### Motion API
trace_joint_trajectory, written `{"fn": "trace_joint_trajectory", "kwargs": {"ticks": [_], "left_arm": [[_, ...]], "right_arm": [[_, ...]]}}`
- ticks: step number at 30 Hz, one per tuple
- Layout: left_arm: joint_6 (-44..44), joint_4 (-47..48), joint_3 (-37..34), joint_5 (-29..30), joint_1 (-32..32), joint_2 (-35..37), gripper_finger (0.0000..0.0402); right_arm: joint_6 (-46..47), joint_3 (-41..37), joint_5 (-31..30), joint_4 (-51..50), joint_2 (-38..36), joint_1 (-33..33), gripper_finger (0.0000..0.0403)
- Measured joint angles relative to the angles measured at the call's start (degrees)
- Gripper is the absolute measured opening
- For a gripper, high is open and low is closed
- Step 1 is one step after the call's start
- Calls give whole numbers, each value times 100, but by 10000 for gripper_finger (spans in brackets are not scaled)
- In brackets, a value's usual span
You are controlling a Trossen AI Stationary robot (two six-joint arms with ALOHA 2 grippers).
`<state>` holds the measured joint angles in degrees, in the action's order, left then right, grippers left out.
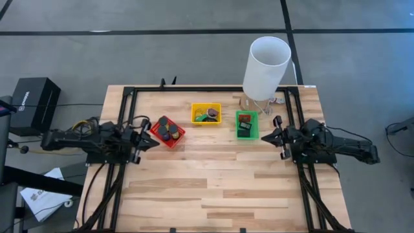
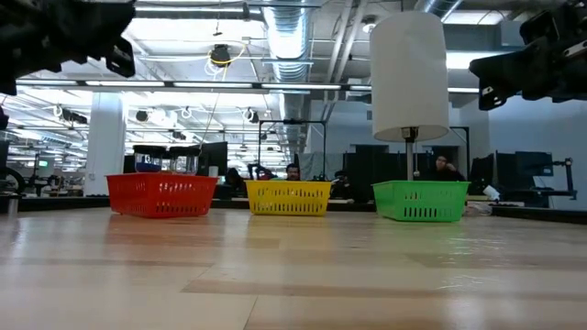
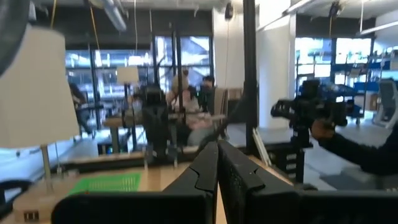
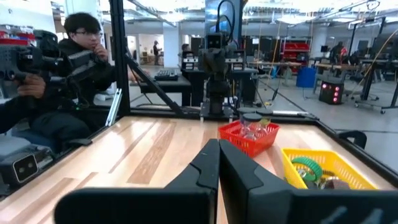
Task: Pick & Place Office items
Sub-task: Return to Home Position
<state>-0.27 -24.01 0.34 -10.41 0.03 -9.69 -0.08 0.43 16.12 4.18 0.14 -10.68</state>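
Note:
The office items lie in three bins in a row across the table's far half. Jars with dark lids fill the red bin [image 1: 157, 132]. A green ring [image 4: 305, 167] and small dark pieces sit in the yellow bin [image 1: 206, 105]. A dark rectangular piece [image 1: 244, 131] lies in the green bin [image 1: 246, 114]. My left gripper [image 1: 155, 143] hovers shut at the table's left side, beside the red bin and touching nothing. My right gripper [image 1: 264, 136] hovers shut at the right side, just right of the green bin, also holding nothing.
A tall white cylinder [image 1: 266, 68] stands on a stand at the far right, behind the green bin. Black frame rails [image 1: 194, 88] run along the table's far and side edges. Bare wood [image 1: 213, 188] fills the near half. People sit and stand beyond the table.

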Motion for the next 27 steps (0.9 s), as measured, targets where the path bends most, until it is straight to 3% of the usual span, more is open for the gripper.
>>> {"fn": "trace_joint_trajectory", "kwargs": {"ticks": [6,11,16,27], "left_arm": [[0,0,0,64,7,-321,1],[-307,191,0,56,7,193,1],[-725,1301,0,-170,7,961,1],[-420,2004,213,-164,17,933,1]], "right_arm": [[-30,-2,-2,-92,0,0,1],[-30,-2,0,-90,0,4,1],[-28,-4,2,-91,0,4,1],[165,-7,15,-87,17,13,1]]}}
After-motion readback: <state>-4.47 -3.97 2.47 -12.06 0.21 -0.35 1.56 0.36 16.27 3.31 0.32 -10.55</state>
